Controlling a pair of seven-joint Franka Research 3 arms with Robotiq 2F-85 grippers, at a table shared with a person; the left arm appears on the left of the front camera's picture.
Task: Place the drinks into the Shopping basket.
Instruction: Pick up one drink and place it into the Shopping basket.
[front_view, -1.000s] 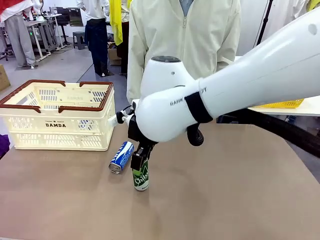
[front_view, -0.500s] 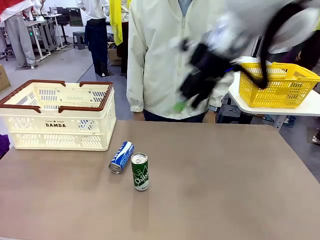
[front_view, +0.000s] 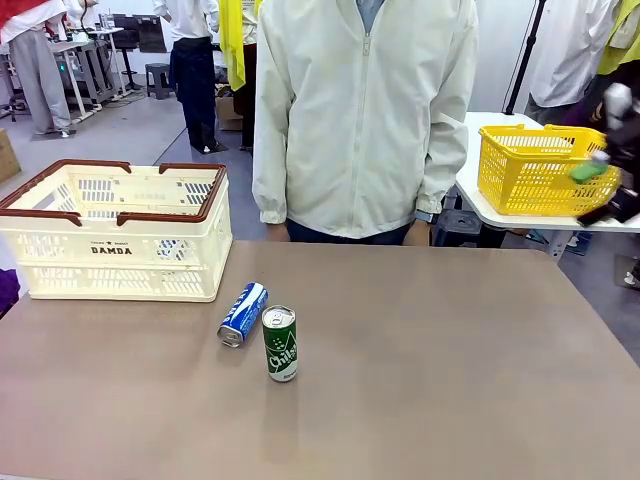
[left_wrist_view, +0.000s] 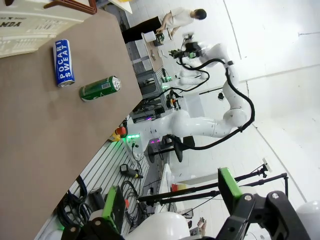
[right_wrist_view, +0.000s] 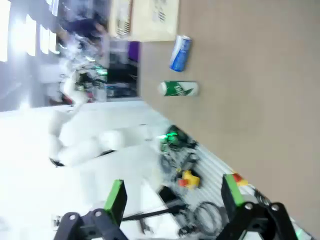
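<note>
The cream Shopping basket (front_view: 115, 245) with a brown rim stands at the table's far left. To its right, a blue drink can (front_view: 243, 314) lies on its side, and a green drink can (front_view: 280, 343) stands upright just beside it. My right gripper (front_view: 598, 178) is a blur at the right edge, far from both cans. In the right wrist view this gripper (right_wrist_view: 174, 195) is open with nothing in it, and the green can (right_wrist_view: 178, 89) and blue can (right_wrist_view: 180, 53) lie far off. My left gripper (left_wrist_view: 170, 195) is open, well off the table, with the blue can (left_wrist_view: 63, 62) and green can (left_wrist_view: 100, 88) distant.
A person in a cream jacket (front_view: 365, 120) stands at the far edge of the table, arms down. A yellow mesh basket (front_view: 540, 170) sits on a white side table at the back right. Bare brown tabletop (front_view: 450, 360) spreads right of the cans.
My right gripper, which was around the upright green can, has let go and swung up and away to the right edge. Both cans stay where they were.
</note>
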